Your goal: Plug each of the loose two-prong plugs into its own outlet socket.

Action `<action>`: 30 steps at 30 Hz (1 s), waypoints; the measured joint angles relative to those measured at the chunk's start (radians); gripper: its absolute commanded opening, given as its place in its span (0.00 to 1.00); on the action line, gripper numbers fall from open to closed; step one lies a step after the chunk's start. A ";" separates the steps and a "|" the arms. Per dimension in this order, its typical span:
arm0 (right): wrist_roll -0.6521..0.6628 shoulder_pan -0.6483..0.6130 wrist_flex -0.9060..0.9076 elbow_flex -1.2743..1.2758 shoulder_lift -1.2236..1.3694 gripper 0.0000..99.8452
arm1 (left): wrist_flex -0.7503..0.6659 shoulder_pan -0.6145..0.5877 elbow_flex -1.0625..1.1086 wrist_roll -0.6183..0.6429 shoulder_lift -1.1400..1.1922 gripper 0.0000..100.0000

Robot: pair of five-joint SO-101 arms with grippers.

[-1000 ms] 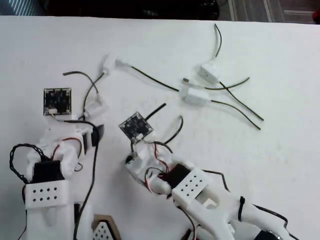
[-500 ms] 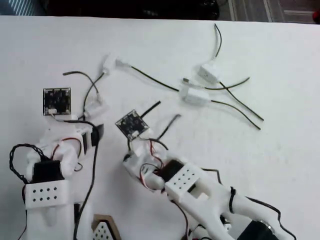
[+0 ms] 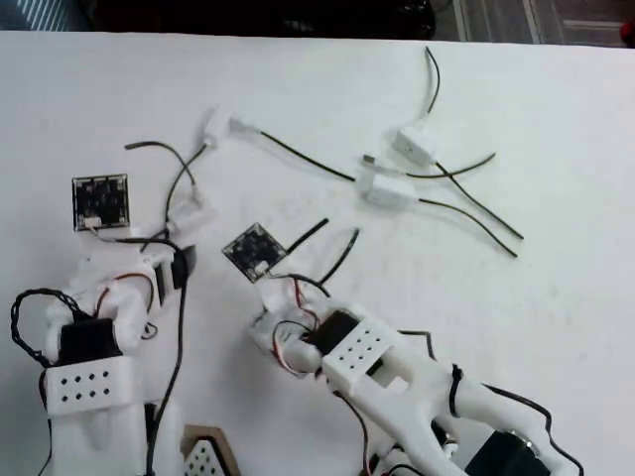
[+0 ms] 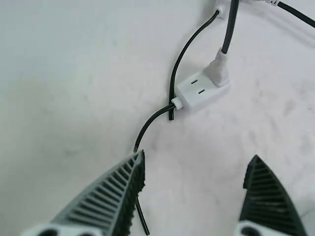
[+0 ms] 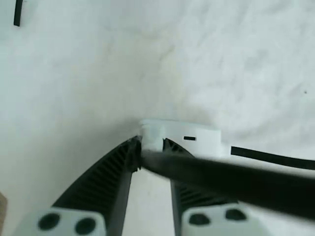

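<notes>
**Clerk:** Entry one, the left pincer?

**Keeper:** Left pincer (image 4: 192,196): released. The ribbed fingers (image 4: 115,196) are spread wide, and it hangs over bare white worktop (image 4: 59,73).

**Clerk:** What lies ahead of it?

**Keeper:** One outlet socket (image 4: 197,91), white, flat on the worktop, with one pair of slots facing up. A seated plug (image 4: 219,73), white with a black lead, presses against one end (whether it is fully home I cannot tell). A black cable (image 4: 153,117) leaves the other end and runs past one finger. From above, the same socket (image 3: 189,211) lies just beyond the left arm (image 3: 84,372).

**Clerk:** Entry two, the right pincer?

**Keeper:** Right pincer (image 5: 152,147): clenched on a white plug (image 5: 182,137), held at one end of a white outlet socket. One slot shows on the socket's face. A dark lead (image 5: 221,182) crosses close in front. The right arm (image 3: 372,362) reaches from the near edge toward mid-worktop.

**Clerk:** Loose stock?

**Keeper:** One loose plug (image 3: 216,127), white, at the far left of centre, its black lead trailing right. There are two white connectors at the far right: the upper connector (image 3: 415,144) and the lower connector (image 3: 385,188). They sit near each other with their leads crossing, and all three pieces are well apart from both arms.
</notes>
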 measured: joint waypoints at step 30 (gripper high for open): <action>0.080 0.060 0.219 -0.087 -0.152 0.12 | 0.000 0.000 0.021 -0.006 0.000 0.32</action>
